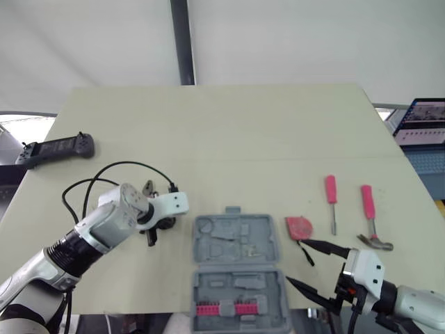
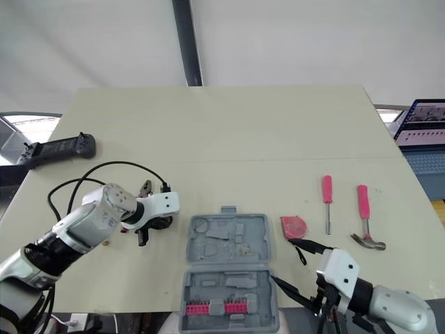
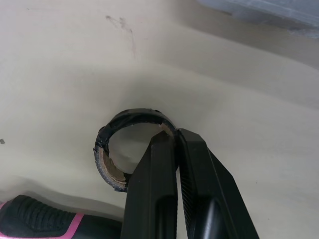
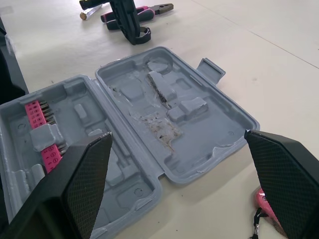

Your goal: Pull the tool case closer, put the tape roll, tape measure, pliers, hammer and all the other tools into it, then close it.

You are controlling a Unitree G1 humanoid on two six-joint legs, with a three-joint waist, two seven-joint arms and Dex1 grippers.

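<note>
Open grey tool case (image 1: 268,243) at the near edge of the tabletop (image 1: 243,132), both moulded halves facing up: lid half farther from the robot, base half nearer, a pink bit strip (image 1: 226,308) seated in the base. Left hand (image 3: 174,133) just left of the case, clenched on the wall of the black tape roll (image 3: 102,149), one finger inside the ring and the other outside; roll low over the tabletop, contact with the surface not discernible. Pliers (image 4: 154,8) with pink-and-black handles just beside the roll. Right hand (image 4: 177,135) at the right side of the case, released, fingers spread wide, grasping nothing, pointed toward the open lid half. Red tape measure (image 1: 299,227) just right of the lid half, near the farther finger of the right hand. Pink-handled screwdriver (image 1: 332,205) and pink-handled hammer (image 1: 369,212) farther right, side by side but apart, handles pointing away from the robot. Black cable (image 1: 125,165) looping behind the left hand. Black handheld controller (image 1: 55,148) at the left edge of the tabletop; laptop (image 1: 424,122) beyond the right edge.
</note>
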